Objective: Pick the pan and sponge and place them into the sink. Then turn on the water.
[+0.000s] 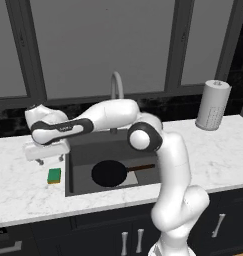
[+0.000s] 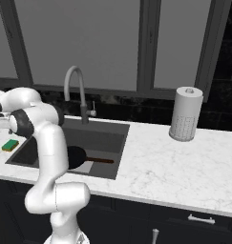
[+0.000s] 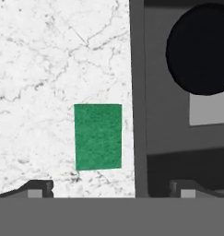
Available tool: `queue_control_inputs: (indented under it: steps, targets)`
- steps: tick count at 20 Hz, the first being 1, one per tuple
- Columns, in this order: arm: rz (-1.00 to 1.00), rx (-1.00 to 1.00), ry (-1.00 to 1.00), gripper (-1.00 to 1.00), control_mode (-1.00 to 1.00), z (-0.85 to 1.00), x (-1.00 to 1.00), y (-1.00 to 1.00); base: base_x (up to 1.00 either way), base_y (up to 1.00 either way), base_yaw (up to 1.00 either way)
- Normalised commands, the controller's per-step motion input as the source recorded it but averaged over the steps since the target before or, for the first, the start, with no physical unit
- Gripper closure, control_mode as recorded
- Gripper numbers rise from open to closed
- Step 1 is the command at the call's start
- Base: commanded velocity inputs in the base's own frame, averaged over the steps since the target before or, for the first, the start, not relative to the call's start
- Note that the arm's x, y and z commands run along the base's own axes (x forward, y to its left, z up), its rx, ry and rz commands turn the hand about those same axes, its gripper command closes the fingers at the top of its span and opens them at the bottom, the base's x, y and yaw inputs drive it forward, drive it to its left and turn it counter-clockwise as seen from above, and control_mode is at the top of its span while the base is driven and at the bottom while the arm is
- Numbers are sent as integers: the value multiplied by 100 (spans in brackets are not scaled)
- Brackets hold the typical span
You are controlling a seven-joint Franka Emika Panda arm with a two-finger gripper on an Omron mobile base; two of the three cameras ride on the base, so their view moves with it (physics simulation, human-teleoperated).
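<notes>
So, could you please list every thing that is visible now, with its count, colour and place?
pan: one, black with brown handle, lying in the sink
sponge: one, green over yellow, on the counter left of the sink
sink: one, dark grey, set into the counter
faucet: one, grey, behind the sink
paper towel roll: one, white, on the counter right of the sink
counter: one, white marble
gripper: one, fingers apart, above the sponge

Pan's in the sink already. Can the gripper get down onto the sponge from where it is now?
Probably yes. The gripper hangs open above the sponge, which lies flat on the counter beside the sink, nothing between them.
</notes>
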Motion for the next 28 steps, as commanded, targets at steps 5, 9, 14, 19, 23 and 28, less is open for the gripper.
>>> queue_control_inputs:
  steps: [5, 9, 14, 19, 23, 28]
  targets:
    - [0, 0, 0, -100, -100, -55, 20, 0, 0, 0, 0]
    - [0, 0, 0, -100, -100, -51, 4, 0, 0, 0, 0]
    - [-1, 0, 0, -100, -100, -49, -1, -4, 0, 0, 0]
    - [-6, 1, 0, -100, -100, -39, -10, -29, 0, 0, 0]
    - [-4, 1, 0, -100, -100, -24, -8, -10, 0, 0, 0]
    - [-1, 2, 0, -100, -100, -24, -4, 0, 0, 0, 0]
